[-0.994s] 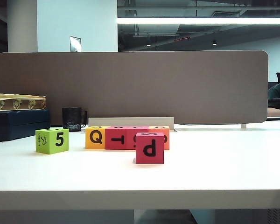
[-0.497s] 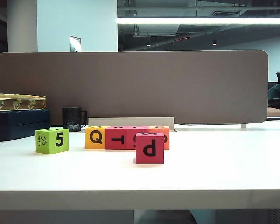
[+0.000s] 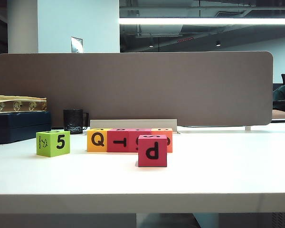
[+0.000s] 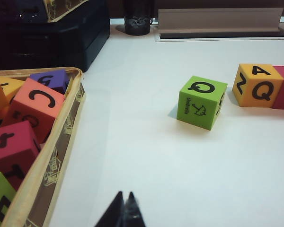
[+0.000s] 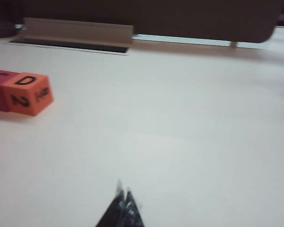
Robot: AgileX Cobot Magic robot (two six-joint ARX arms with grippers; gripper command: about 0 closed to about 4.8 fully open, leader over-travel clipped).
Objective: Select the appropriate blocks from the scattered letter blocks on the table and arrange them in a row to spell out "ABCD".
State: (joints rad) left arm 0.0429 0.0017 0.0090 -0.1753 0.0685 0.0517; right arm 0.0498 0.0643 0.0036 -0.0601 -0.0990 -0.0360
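A row of four blocks stands mid-table: yellow-orange (image 3: 97,140), pink (image 3: 119,140), a second pink (image 3: 139,131) half hidden, and orange-red (image 3: 168,139). The pink "p" cube (image 3: 152,150) sits just in front of the row, and the lime-green 5 cube (image 3: 53,143) stands apart to the left. Neither arm shows in the exterior view. My left gripper (image 4: 125,195) is shut and empty over bare table (image 4: 146,156), well short of the green cube (image 4: 201,102) and the yellow-orange cube (image 4: 258,85). My right gripper (image 5: 123,189) is shut and empty, far from the orange-red cube (image 5: 28,93).
A cloth-edged box (image 4: 61,137) with several spare blocks lies beside the left gripper. A black mug (image 3: 74,121), a dark case (image 3: 19,124) and a grey partition (image 3: 133,88) with a cable tray (image 3: 133,124) line the back edge.
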